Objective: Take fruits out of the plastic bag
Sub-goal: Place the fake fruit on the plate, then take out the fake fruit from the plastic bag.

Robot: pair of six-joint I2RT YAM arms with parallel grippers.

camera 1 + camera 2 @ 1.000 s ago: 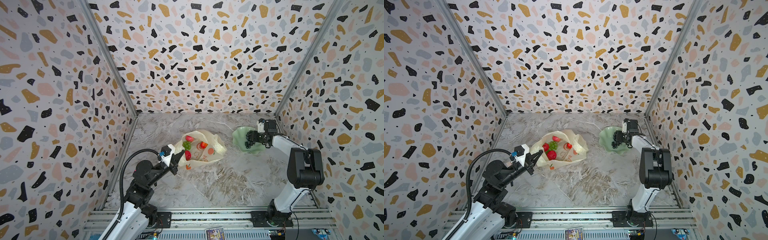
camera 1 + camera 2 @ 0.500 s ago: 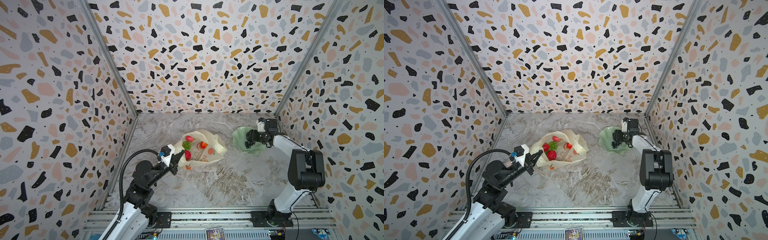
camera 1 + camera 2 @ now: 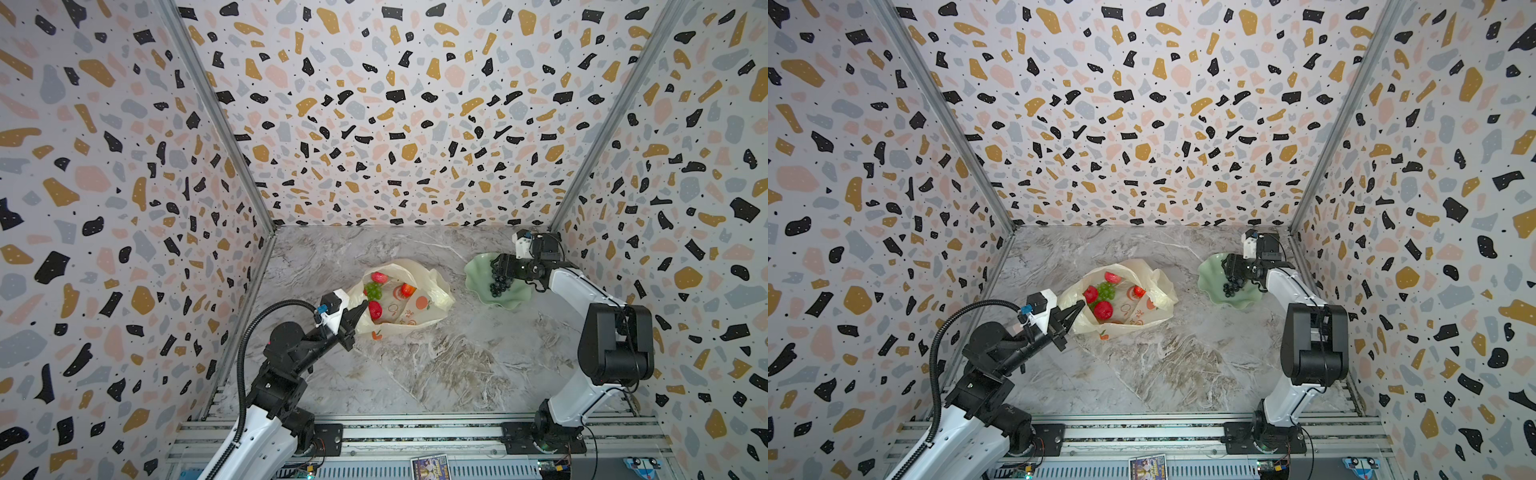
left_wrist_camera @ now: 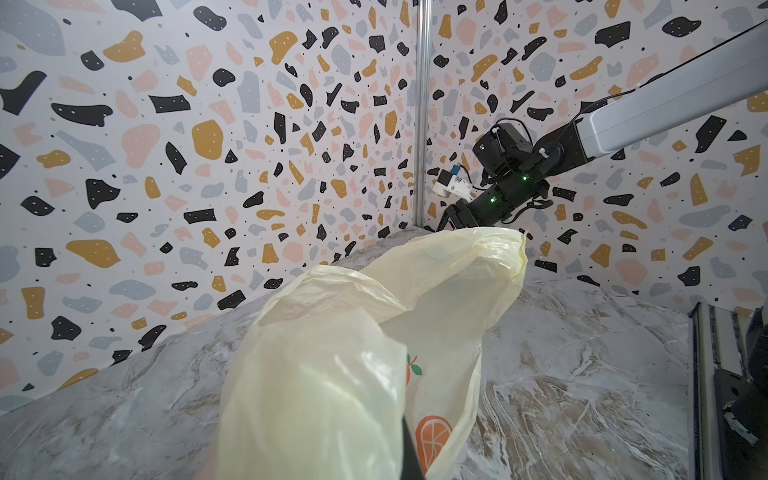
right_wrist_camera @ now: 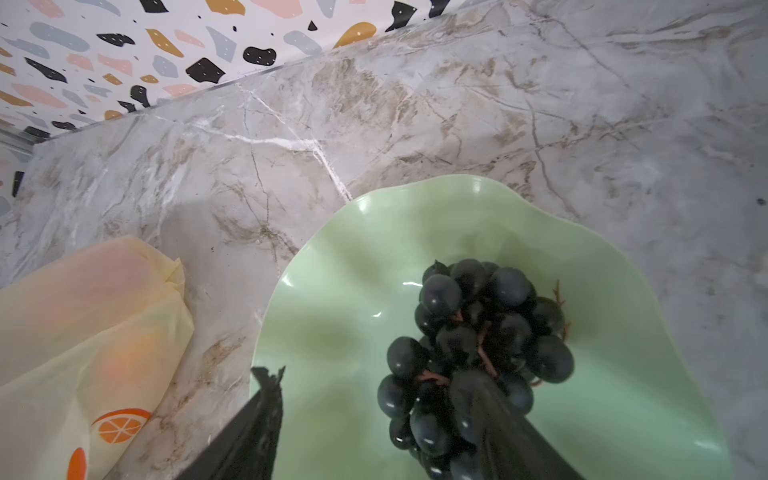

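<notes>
Fruits are lying in the plastic bag mid-table, likely light, glossy and apt to roll (grapes best taken by the stem). Left gripper is pinching the limp film at its eight o'clock edge; right gripper is hanging, jaws spread, over dark grapes in the green dish at three o'clock

Both top views: high, well back from plastic bag, angled down. Left wrist: right against it. Right wrist: just beside it, facing down. All share bag.
</notes>
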